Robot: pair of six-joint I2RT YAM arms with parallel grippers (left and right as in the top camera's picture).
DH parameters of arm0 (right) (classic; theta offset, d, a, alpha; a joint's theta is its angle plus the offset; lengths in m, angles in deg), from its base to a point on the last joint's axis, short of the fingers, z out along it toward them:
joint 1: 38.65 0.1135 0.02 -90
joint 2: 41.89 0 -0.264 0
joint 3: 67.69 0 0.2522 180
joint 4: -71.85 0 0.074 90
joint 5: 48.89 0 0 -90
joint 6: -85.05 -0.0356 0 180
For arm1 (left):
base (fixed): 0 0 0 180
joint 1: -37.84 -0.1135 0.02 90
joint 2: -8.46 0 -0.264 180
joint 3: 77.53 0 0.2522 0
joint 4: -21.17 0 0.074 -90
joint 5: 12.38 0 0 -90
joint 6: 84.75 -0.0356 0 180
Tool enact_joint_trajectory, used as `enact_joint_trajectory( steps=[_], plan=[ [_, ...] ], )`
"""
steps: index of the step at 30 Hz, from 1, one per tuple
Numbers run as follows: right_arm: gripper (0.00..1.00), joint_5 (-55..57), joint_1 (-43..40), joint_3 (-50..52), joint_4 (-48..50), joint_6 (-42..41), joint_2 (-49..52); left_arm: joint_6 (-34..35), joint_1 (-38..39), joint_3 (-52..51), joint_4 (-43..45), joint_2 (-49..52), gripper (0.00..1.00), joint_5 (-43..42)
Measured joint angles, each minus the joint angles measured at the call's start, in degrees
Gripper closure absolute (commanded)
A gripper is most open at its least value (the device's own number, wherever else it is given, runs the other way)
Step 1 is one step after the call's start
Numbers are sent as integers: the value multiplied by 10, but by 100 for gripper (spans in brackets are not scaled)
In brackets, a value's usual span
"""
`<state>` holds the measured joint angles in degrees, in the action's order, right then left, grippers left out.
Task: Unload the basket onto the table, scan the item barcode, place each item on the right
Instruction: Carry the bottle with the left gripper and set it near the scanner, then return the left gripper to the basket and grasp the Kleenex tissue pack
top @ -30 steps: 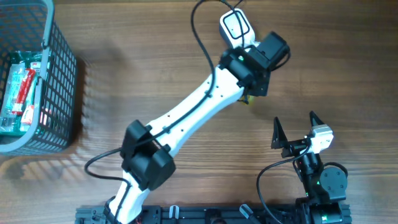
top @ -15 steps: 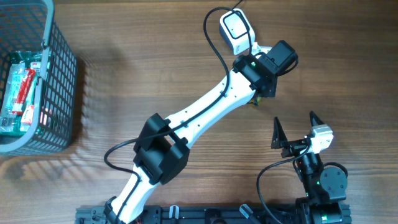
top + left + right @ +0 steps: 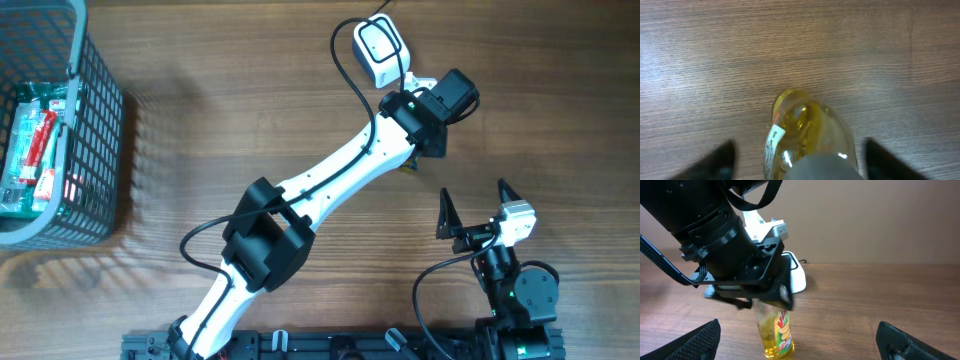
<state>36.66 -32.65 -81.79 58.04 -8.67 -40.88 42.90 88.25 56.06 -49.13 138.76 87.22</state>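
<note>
The bottle (image 3: 777,335) is stood upright on the table (image 3: 200,120), near the scanner (image 3: 380,42). The left gripper (image 3: 800,156) is spread wide around it, clear of its sides; the right gripper (image 3: 473,192) is held wide and empty. Any withdrawal should be made straight upward, so that the bottle is not tipped.

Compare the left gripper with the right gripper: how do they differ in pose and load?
The left gripper hangs over the yellow bottle, fingers either side of it; the right gripper has nothing between its fingers. The left arm stretches far across the table; the right arm sits folded at its near edge. Both grippers stand open.
</note>
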Motion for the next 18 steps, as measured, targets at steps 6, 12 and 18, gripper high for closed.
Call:
enact_joint_trajectory(
  steps=[6,12,18],
  plan=[
    [0,0,0,0,0,0,0,-25,0,0,7,0,0,0],
    [0,0,0,0,0,0,0,-73,-13,18,7,-48,0,47],
    [0,0,0,0,0,0,0,-103,-105,53,0,-227,0,166]
  ],
)
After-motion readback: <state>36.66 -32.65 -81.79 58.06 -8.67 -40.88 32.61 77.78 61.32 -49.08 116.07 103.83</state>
